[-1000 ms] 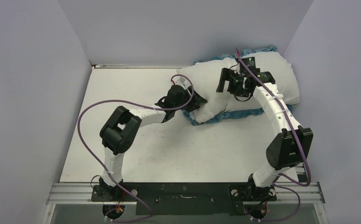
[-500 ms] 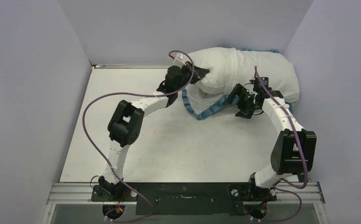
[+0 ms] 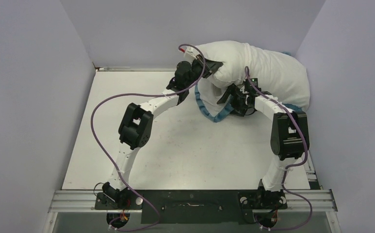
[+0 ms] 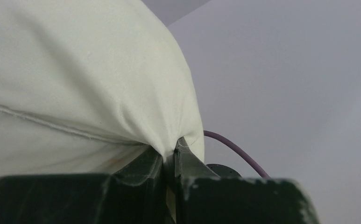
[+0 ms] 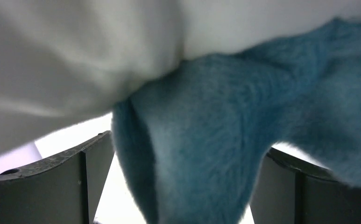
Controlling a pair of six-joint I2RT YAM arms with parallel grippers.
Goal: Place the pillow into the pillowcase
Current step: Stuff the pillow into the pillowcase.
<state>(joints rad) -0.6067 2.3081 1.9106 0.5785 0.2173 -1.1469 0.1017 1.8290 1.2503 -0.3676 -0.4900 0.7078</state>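
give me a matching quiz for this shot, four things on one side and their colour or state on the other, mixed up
Things:
1. pillow
2. pillowcase
3. left gripper
4. right gripper

States:
a. open, blue ruffle between the jaws
b. shut on a white fabric corner
c. plain white, one end held up
d. blue-edged, beneath the pillow

Pairs: 1-c, 2-d, 3-b, 4-a
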